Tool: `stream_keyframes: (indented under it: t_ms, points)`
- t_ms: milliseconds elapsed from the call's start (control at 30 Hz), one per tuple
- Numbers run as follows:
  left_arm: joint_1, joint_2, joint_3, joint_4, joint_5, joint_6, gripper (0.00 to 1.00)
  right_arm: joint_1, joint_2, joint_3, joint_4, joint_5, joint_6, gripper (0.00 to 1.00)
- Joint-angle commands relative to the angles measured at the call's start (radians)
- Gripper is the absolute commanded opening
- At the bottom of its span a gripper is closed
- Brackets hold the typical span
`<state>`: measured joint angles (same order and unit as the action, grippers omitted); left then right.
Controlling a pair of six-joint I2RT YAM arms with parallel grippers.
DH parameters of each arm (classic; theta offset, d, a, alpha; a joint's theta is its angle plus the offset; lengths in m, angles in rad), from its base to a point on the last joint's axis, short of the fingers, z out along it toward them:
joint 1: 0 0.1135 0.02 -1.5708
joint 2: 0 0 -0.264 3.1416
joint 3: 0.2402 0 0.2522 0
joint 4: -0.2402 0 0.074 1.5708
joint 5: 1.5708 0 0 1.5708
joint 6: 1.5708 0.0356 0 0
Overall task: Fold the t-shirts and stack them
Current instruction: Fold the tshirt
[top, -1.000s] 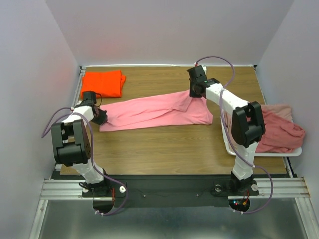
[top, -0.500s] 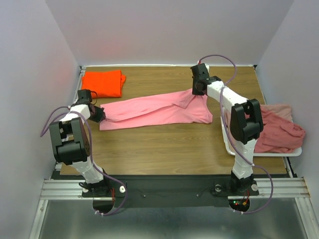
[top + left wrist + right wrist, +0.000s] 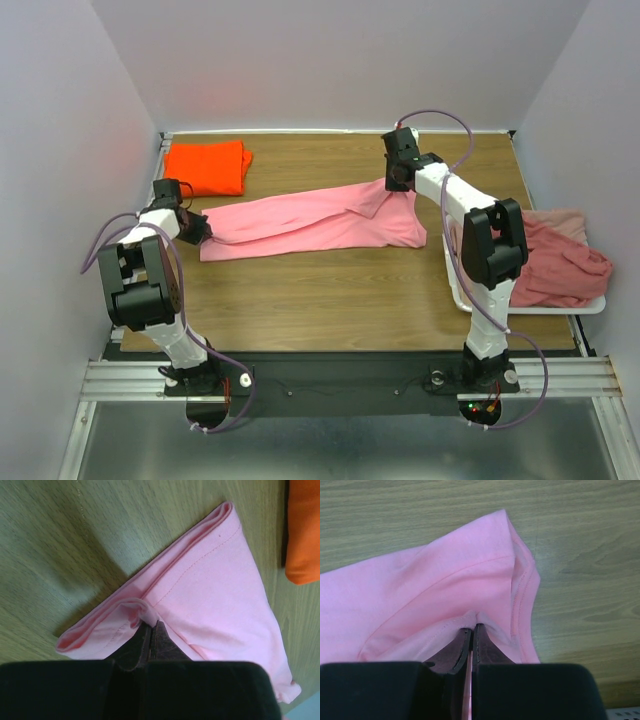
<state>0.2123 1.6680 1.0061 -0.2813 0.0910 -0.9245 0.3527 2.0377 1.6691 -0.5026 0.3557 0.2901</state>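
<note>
Cloth hides the very tips of both jaws. The left jaws are shut tight on the left end of the pink shirt, and a small fold bunches up right where they pinch. The right jaws are shut tight on the far right end of the same shirt, beside a stitched hem. How many layers the pink shirt has is hard to tell. In the left wrist view the orange shirt is cut off at the side.

The pink shirt lies long and thin across the middle of the tabletop, from the left arm over to the right arm. The orange shirt sits folded in the back left corner, close to the wall and apart from the pink one. Bare wood lies in front of the pink shirt, and more behind it.

At the right edge sits a white tray. The right arm covers its left side. A heap of shirts fills it: a dusty rose one on top and a paler one peeking out at the back. Only thin bits of the tray's rim show.
</note>
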Motion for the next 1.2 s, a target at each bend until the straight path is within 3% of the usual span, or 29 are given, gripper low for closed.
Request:
stream_keyframes:
  t_ms: [0,100,133,167,233,300,333,367,400,433,500,567,700,867,1167]
  points:
    - [0.012,0.028,0.061,0.001,0.003,0.016,0.00,-0.006,0.021,0.049,0.042,0.006,-0.023,0.00]
    - [0.012,0.065,0.084,0.017,0.045,0.045,0.14,-0.006,0.056,0.079,0.042,0.015,-0.029,0.00]
    - [0.012,0.070,0.091,0.019,0.044,0.046,0.34,-0.008,0.065,0.090,0.042,0.011,-0.031,0.00]
    - [0.012,0.073,0.101,0.018,0.036,0.052,0.71,-0.009,0.078,0.099,0.042,0.002,-0.037,0.01]
    - [0.013,0.064,0.123,-0.002,0.016,0.065,0.98,-0.014,0.107,0.136,0.042,-0.004,-0.045,0.09]
    - [0.013,0.049,0.134,-0.012,-0.008,0.069,0.98,-0.015,0.127,0.170,0.039,-0.009,-0.058,0.17]
    - [0.015,0.039,0.140,-0.018,-0.013,0.078,0.98,-0.015,0.128,0.179,0.039,-0.011,-0.062,0.27]
    - [0.015,0.018,0.147,-0.028,-0.013,0.081,0.98,-0.015,0.124,0.181,0.036,-0.014,-0.060,0.52]
    - [0.015,0.004,0.150,-0.033,-0.013,0.085,0.98,-0.015,0.113,0.170,0.036,-0.020,-0.057,0.60]
    - [0.015,-0.011,0.146,-0.032,-0.010,0.093,0.98,-0.015,0.086,0.159,0.036,-0.038,-0.046,0.78]
    - [0.013,-0.066,0.131,-0.032,-0.008,0.098,0.98,-0.015,0.047,0.129,0.036,-0.060,-0.036,0.84]
    - [0.010,-0.111,0.094,-0.029,-0.010,0.104,0.98,-0.015,-0.014,0.065,0.038,-0.101,0.001,1.00]
    - [0.012,-0.232,0.042,-0.042,-0.076,0.110,0.98,-0.015,-0.103,-0.069,0.059,-0.295,0.052,1.00]
    - [0.007,-0.304,-0.020,-0.039,-0.042,0.142,0.98,-0.014,-0.123,-0.177,0.153,-0.591,0.090,1.00]
    - [0.006,-0.415,-0.175,-0.026,-0.074,0.145,0.98,-0.001,-0.031,-0.141,0.193,-0.636,0.118,1.00]
